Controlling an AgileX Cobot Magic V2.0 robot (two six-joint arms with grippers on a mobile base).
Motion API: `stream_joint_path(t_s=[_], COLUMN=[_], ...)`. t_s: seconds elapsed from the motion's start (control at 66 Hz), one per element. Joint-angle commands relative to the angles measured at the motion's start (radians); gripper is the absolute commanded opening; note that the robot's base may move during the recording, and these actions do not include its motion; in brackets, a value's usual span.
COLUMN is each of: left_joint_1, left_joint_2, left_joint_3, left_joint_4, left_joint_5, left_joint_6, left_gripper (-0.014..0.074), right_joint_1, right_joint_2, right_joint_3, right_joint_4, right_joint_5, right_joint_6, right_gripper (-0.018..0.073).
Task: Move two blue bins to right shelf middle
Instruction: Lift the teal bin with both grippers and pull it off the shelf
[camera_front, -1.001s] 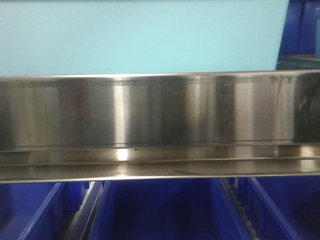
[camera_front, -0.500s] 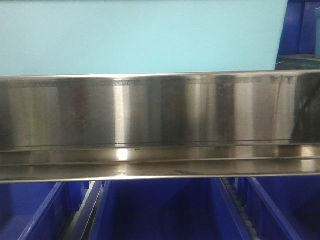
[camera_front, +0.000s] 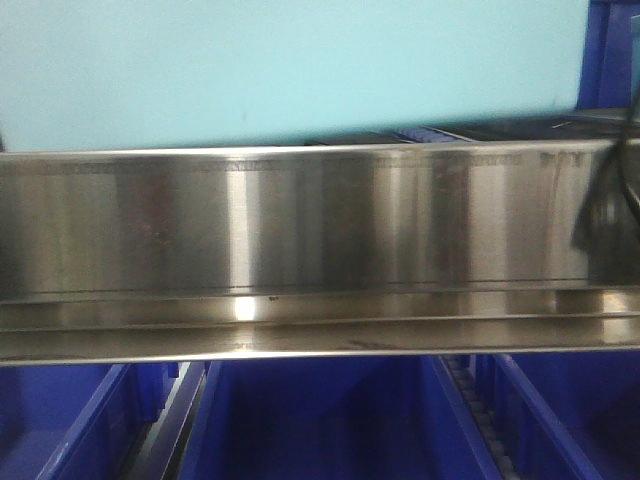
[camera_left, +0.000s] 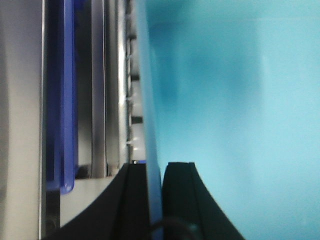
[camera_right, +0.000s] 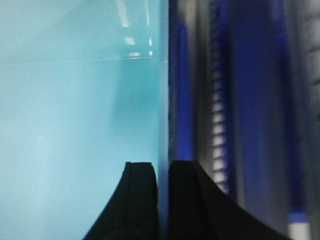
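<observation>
A large light-blue bin fills the top of the front view, just above a steel shelf rail. My left gripper is shut on one thin wall of this bin, one black finger on each side. My right gripper is shut the same way on the opposite wall of the bin. The bin's bottom edge sits a little above the rail at the right, with a dark gap under it. Of my grippers, only a dark cable at the right shows in the front view.
Dark-blue bins stand in a row under the steel rail, with another dark-blue bin at the upper right. A dark-blue bin rim and steel uprights lie left of the left gripper. A roller track and dark-blue bins run right of the right gripper.
The light-blue bin has shifted slightly right and risen at its right end, opening a dark gap above the rail. A dark shape has appeared at the rail's right end.
</observation>
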Motion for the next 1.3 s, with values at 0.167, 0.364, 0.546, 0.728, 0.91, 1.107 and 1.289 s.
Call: stream_joint_path(t_s=[0.167,0.364,0.546,0.728,0.91,1.107,1.289], left_joint_1=[-0.057,-0.057,-0.057,-0.057,-0.057,-0.057,-0.057], left_joint_2=[-0.088,-0.118,-0.118,-0.118,-0.118,-0.118,-0.118], left_joint_3=[-0.175,-0.322,-0.387,-0.391,-0.391,-0.391,-0.391], left_joint_4=[0.088,0.121,0.163,0.228,0.226,0.224,0.224], left_joint_5=[-0.012,-0.048,-0.079,-0.068,-0.068,-0.066,-0.066], left_joint_6=[-0.023,-0.023,-0.021,-0.021,-0.021,-0.021,-0.021], left_gripper=[-0.0111,-0.0111,-0.0111,-0.0111,-0.0111,-0.0111,-0.0111], right_joint_1=[0.075,0.082,0.082,0.082,0.082,0.082,0.082], right_joint_2=[-0.010,-0.010,-0.010,-0.010,-0.029,-0.088,-0.083], right_joint_3=[-0.163,-0.314,-0.382,-0.383,-0.383,-0.383,-0.383], right_joint_4=[-0.077,-0.109,-0.116,-0.186,-0.189,-0.196,-0.196], right_joint_5=[-0.017,-0.010,-0.013,0.012,0.010,0.014,0.003], right_joint_6=[-0.010,-0.010,-0.010,-0.010,-0.010,-0.010,-0.010], right_gripper=[-0.0157,-0.0157,-0.0157,-0.0157,-0.0158,-0.0159,-0.0159])
